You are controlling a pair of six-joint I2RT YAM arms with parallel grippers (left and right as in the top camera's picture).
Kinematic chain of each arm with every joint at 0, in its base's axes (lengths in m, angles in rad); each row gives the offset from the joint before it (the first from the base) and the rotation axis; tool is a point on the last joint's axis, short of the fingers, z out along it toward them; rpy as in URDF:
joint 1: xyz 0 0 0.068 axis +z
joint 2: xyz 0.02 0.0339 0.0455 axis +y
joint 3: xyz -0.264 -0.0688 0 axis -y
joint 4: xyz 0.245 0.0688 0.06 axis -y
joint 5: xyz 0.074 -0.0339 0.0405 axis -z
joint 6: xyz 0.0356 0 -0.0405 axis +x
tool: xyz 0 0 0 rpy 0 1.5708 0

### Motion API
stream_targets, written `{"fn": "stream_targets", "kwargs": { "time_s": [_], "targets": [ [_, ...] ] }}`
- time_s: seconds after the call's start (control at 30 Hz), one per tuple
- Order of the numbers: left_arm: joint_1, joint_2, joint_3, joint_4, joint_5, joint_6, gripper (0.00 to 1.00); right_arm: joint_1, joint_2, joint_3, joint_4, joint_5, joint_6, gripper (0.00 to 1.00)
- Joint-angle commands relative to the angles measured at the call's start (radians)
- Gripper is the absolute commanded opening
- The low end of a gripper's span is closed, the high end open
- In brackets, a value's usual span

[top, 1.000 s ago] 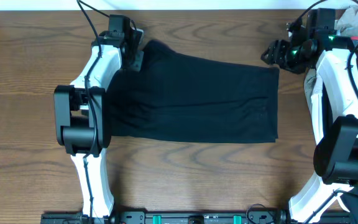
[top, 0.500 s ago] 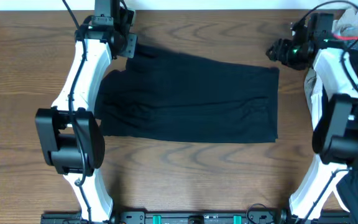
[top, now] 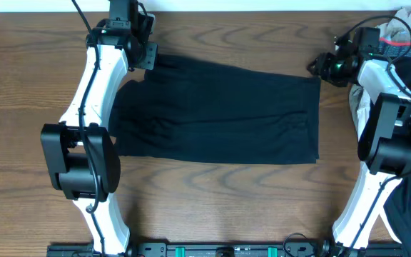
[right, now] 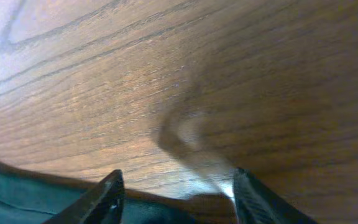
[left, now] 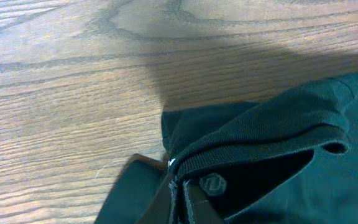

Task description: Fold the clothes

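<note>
Left jaws tight on T-shirt point(left: 272, 134) corner

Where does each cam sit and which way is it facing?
Overhead: above the table, looking straight down; black T-shirt lying flat, left arm, right arm, left hand and right hand near its far corners.
Left wrist: on the left hand, facing the T-shirt's edge pinched between its fingers.
Right wrist: on the right hand, facing wood; open fingers at the bottom.
Shared: T-shirt and table show in all three.
</note>
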State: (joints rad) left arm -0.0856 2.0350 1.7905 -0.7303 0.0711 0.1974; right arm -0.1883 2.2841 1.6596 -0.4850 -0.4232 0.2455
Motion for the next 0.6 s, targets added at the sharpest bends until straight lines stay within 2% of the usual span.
{"fn": "stream_targets", "kwargs": {
  "time_s": [0.0, 0.17, 0.3, 0.43, 0.57],
  "targets": [
    [0.002, -0.043, 0.01, -0.003, -0.013, -0.016, 0.06, 0.019, 0.039, 0.003, -0.024, -0.037, -0.002, 0.52],
    [0.002, -0.062, 0.01, -0.01, -0.013, -0.016, 0.06, 0.025, 0.039, 0.003, -0.047, -0.037, -0.015, 0.4],
    [0.002, -0.071, 0.01, -0.025, -0.013, -0.016, 0.06, 0.025, 0.039, 0.003, -0.058, -0.037, -0.015, 0.18],
    [0.002, -0.082, 0.01, -0.036, -0.013, -0.015, 0.06, 0.024, 0.031, 0.003, -0.077, -0.037, -0.021, 0.02],
    [0.002, -0.114, 0.01, -0.055, -0.03, -0.015, 0.06, 0.011, -0.019, 0.005, -0.125, -0.037, -0.042, 0.01]
  ]
}}
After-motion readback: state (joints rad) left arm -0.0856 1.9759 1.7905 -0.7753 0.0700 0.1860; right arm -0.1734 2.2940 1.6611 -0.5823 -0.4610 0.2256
